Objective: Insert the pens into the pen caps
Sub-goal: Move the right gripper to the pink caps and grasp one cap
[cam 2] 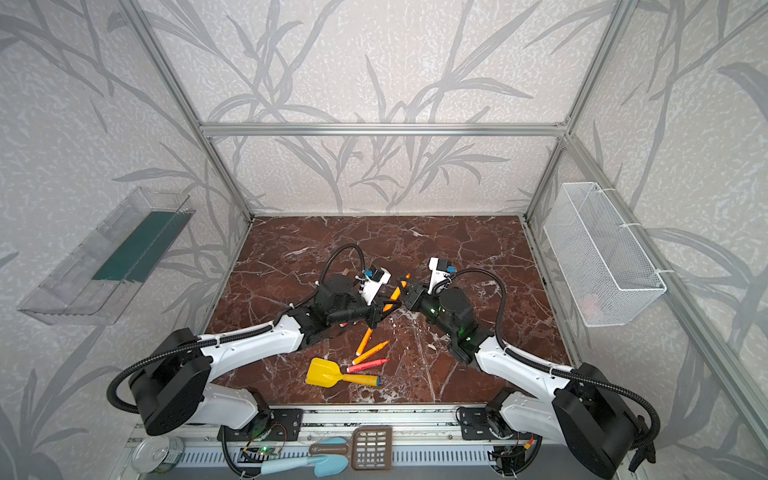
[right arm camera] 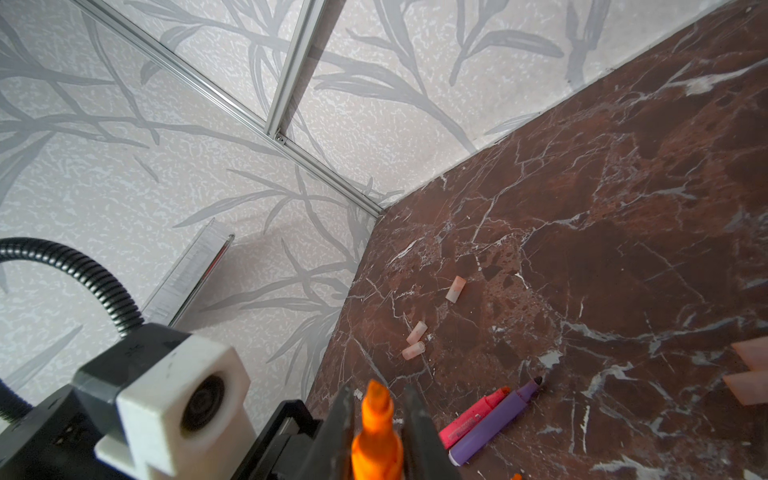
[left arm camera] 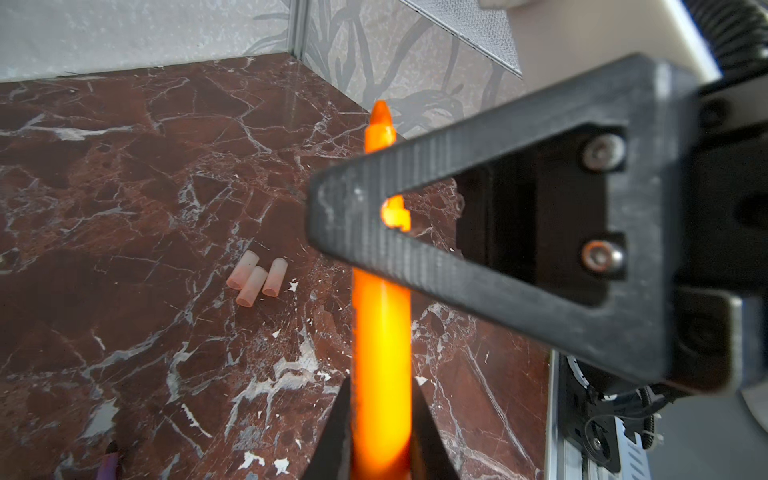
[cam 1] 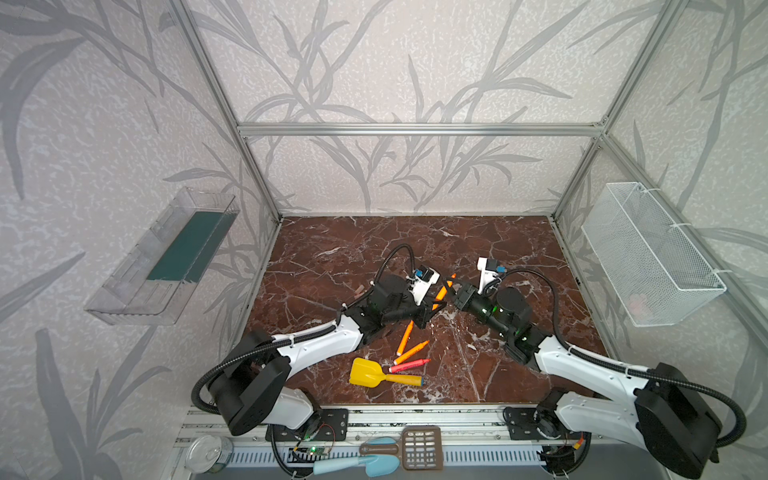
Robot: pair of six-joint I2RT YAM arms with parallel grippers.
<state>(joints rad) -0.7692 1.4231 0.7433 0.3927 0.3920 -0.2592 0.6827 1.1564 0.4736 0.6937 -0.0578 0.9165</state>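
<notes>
Looking closely, we see the left gripper (left arm camera: 380,388) closed on the orange pen (left arm camera: 380,332), its middle partly hidden. The tip stands between the fingers of the right gripper (right arm camera: 376,395); whether they press it we cannot tell. Six pen caps (left arm camera: 253,280) lie on the table (left arm camera: 124,166).

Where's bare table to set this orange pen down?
Bare: the table strip along the rear wall, and the stretch between right arm and mesh basket. Crowded: front centre, with loose pens and yellow shovel; pen caps behind left arm.
</notes>
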